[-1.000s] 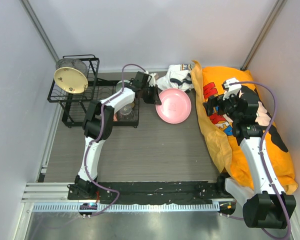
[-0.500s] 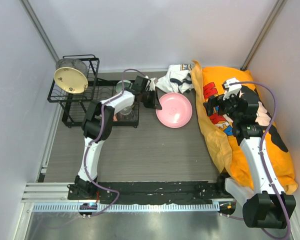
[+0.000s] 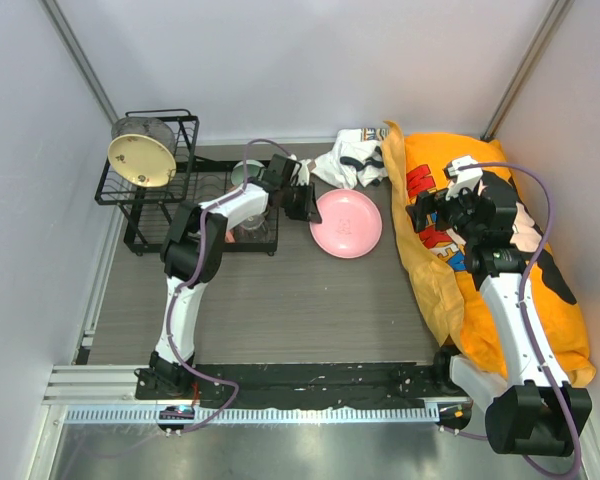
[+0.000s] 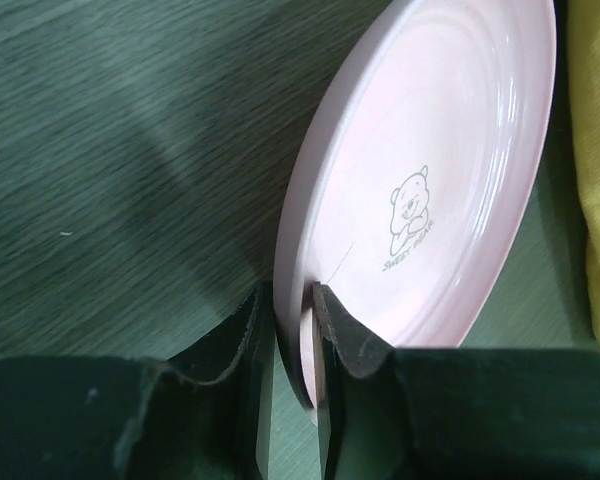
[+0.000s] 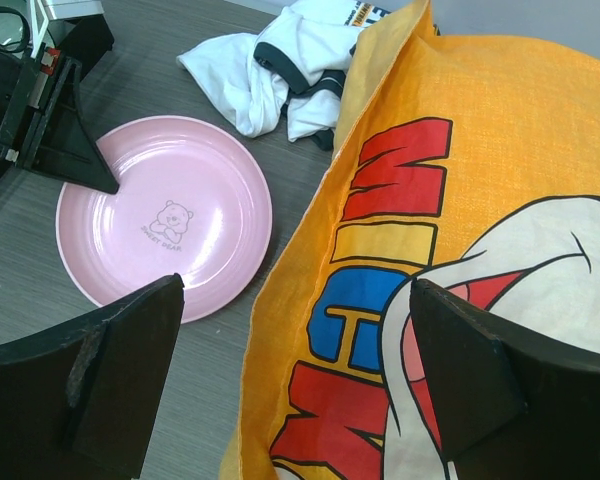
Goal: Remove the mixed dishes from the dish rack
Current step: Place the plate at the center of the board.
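Left gripper (image 4: 291, 305) loosening on pink plate (image 4: 435, 190)

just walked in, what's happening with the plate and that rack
The left gripper is starting to open on the rim of the large pink plate, letting it go low at the table, to the right of the dish rack. Whether the plate lies fully flat is unclear. The smaller tan shallow dish sits in the rack's upper basket. The right gripper hangs open above the yellow bag, holding nothing.
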`<action>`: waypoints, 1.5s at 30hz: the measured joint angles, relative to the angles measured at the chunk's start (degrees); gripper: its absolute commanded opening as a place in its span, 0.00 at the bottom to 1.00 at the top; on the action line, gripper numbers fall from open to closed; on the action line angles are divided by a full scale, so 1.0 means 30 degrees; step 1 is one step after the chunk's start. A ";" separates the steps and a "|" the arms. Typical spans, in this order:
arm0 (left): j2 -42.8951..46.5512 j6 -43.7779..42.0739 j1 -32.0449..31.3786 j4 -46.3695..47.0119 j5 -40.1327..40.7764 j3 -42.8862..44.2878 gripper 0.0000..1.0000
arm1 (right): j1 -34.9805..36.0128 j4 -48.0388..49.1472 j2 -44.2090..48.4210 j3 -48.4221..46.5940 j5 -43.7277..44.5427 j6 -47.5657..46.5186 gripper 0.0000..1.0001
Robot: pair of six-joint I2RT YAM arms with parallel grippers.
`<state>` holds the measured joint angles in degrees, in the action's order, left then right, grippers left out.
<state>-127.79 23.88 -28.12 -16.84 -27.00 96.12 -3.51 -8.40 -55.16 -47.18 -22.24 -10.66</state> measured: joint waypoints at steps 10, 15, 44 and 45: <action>0.0007 -0.0656 -0.0007 -0.0444 0.0831 -0.0342 0.35 | 0.0000 -0.0015 0.0000 0.0000 -0.0022 0.0007 0.99; 0.0058 -0.1056 -0.0007 -0.0627 0.1129 -0.0444 0.43 | -0.0036 -0.0015 0.0000 0.0000 -0.0109 0.0007 1.00; 0.7227 -0.6958 -0.0124 -0.5209 0.4896 0.2747 1.00 | -0.0124 -0.0087 0.0007 0.0000 -0.0437 0.0007 1.00; 0.7475 -0.7606 -0.0124 -0.5814 0.5246 0.3279 1.00 | -0.0124 -0.0087 0.0007 0.0000 -0.0466 0.0007 1.00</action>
<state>-105.36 1.06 -28.49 -34.28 -11.27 105.95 -3.88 -8.67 -55.13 -47.18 -23.64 -10.63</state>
